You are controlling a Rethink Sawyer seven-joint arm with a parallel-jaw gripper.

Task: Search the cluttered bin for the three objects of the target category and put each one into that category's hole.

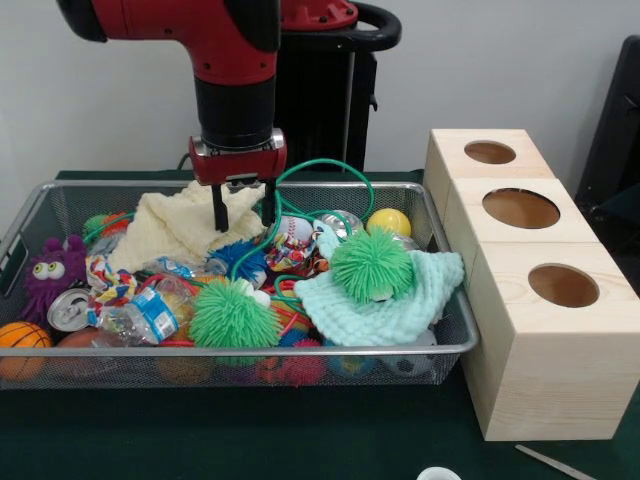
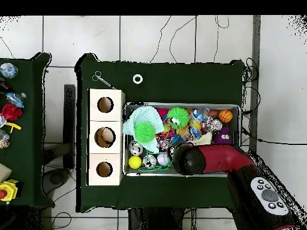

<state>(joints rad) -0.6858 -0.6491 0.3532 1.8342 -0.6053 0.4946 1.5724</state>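
The wire mesh bin (image 1: 330, 350) stands left of three pale wooden boxes and is full of toys; it also shows in the overhead view (image 2: 240, 129). The mid-sized round hole (image 1: 563, 285) is in the nearest box in the front view and the top box in the overhead view (image 2: 105, 105). My gripper (image 1: 244, 213) hangs open and empty over the bin's far middle. Its fingertips are just above a cream cloth (image 1: 170, 228) and beside a green cable (image 1: 320, 168). In the overhead view the arm's wrist (image 2: 187, 159) hides the gripper.
The bin holds two green spiky balls (image 1: 372, 265) (image 1: 232, 315), a blue spiky ball (image 1: 243, 260), a mint cloth (image 1: 410, 300), a yellow ball (image 1: 389, 222), a baseball (image 1: 296, 230), a purple fuzzy toy (image 1: 50, 272), an orange basketball (image 1: 20, 340) and a can (image 1: 68, 310). Scissors (image 2: 103, 79) and a white ring (image 2: 138, 78) lie on the green table.
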